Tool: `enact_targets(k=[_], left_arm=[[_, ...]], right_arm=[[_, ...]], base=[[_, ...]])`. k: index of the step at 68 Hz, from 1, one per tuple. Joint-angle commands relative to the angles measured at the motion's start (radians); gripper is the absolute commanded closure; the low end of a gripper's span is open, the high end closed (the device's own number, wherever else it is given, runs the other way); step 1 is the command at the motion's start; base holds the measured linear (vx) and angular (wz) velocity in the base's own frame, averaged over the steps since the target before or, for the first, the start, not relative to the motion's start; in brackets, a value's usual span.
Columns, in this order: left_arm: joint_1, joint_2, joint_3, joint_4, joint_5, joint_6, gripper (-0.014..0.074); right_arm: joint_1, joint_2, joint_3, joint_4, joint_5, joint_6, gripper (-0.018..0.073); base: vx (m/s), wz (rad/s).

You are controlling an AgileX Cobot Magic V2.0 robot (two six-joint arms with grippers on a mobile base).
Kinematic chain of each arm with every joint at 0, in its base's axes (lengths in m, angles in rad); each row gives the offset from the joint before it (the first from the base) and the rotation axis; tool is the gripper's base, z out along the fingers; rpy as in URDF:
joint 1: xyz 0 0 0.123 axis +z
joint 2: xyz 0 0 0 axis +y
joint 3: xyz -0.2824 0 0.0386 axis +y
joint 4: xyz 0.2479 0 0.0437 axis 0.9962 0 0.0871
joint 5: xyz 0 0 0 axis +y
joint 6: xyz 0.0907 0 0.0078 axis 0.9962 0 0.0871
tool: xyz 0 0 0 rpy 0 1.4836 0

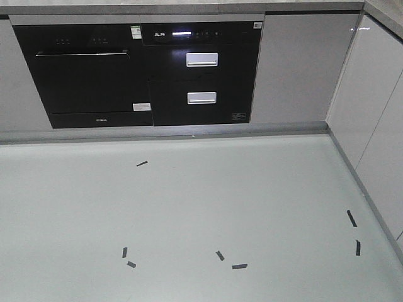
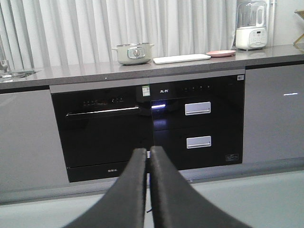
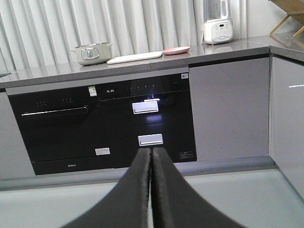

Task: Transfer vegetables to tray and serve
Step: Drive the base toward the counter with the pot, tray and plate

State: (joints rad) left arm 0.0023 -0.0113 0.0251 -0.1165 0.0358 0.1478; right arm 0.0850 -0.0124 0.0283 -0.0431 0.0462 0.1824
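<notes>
So far, nothing looks done. The tray (image 2: 182,58) lies flat near the middle of the bench (image 2: 71,73), between the green pot (image 2: 134,53) and the pink plate (image 2: 221,53). It looks bare. I cannot see the lettuce leaf anywhere; maybe it hides in the pot. The robot is out on the floor (image 1: 189,207), well apart from the bench. So I think all the work is left: go close, find the leaf, put it on the tray, and serve it. The left gripper (image 2: 147,153) has its fingers pressed together and holds nothing. The right gripper (image 3: 151,153) is the same, fingers together and touching nothing.
</notes>
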Motion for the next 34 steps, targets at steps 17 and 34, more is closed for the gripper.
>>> enact_targets(k=[17, 34], left_arm=[[0.000, -0.014, 0.027, -0.005, -0.076, -0.005, 0.0602], [0.000, -0.014, 0.027, -0.005, -0.076, -0.005, 0.0602]], right_arm=[[0.002, -0.006, 0.016, -0.003, -0.076, -0.004, 0.0565], [0.002, -0.006, 0.016, -0.003, -0.076, -0.004, 0.0565]], base=[[0.03, 0.01], [0.07, 0.00]])
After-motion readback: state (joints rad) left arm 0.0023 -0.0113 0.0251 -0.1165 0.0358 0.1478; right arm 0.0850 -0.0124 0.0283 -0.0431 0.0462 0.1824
